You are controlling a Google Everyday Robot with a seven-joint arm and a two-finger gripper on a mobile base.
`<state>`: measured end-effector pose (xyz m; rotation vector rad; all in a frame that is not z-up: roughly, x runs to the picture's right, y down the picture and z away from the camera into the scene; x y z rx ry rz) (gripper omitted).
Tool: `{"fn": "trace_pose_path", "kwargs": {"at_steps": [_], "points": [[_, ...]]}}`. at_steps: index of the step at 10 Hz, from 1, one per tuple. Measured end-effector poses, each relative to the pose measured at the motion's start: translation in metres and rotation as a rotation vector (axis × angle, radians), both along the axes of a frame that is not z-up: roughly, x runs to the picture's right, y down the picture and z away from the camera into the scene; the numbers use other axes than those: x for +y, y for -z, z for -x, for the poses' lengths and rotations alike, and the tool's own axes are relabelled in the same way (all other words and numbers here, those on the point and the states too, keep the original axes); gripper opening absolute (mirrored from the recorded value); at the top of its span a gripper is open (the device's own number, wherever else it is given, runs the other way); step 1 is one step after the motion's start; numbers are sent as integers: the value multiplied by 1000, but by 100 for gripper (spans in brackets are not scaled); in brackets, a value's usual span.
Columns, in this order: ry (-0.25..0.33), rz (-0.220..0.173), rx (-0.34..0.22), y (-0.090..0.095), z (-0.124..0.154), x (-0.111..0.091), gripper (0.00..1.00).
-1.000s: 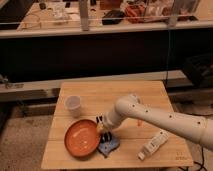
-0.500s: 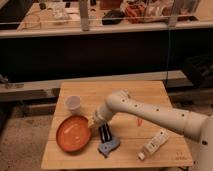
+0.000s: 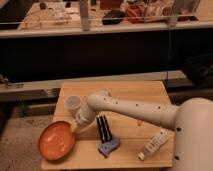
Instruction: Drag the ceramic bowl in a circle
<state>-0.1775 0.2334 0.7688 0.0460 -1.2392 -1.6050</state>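
The drag is judged in hand: the ceramic bowl (image 3: 56, 142) is pinched at its upper-right rim by the hand (image 3: 75, 128) (white cup (image 3: 73, 103) just beyond); a curving pull is called for.

the bowl (image 3: 56, 141) is a wide, shallow, round orange-red dish, plate-like, with faint pale marks inside. it is held tilted at the front left corner of the table (image 3: 145, 97), with its left side close to the table's edge. the gripper (image 3: 75, 128) meets the bowl's upper right rim and is closed on it.
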Motion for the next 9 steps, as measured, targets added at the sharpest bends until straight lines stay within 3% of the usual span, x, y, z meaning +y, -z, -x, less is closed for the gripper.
{"fn": "trace_pose_path", "kwargs": {"at_steps": [2,4,7,9], "points": [[29,24,-51,22,2,23,2],[55,43,-53,39,-15,44,2],[23,76,12,50,-58,62,2],[-17,89,85,54,-96,69,2]]}}
